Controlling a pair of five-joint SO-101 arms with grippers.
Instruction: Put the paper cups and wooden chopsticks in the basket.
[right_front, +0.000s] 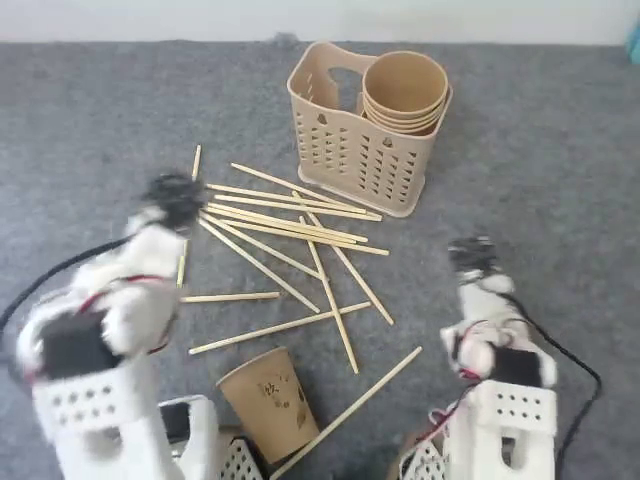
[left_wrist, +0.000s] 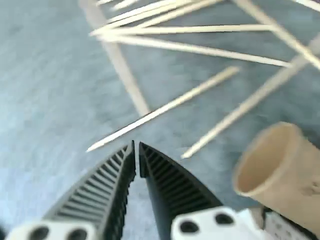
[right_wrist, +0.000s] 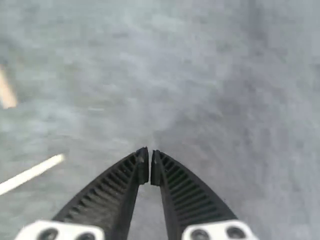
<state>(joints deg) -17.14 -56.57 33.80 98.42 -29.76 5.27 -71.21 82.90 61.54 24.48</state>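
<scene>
While left end effector (left_wrist: 136, 146), right end effector (right_wrist: 149, 152) sit closed, chopsticks (left_wrist: 165, 107) lie beyond left.

No text, number or sign can be read. The tan paper cup (right_front: 268, 400), lying on its side at about six o'clock on the grey carpeted table (right_front: 90, 120), bears a small dark print, too small to make out.

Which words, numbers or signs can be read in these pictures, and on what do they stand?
Dark print on the side of the lying cup: too blurred to read.
No other readable text, number or sign.
</scene>
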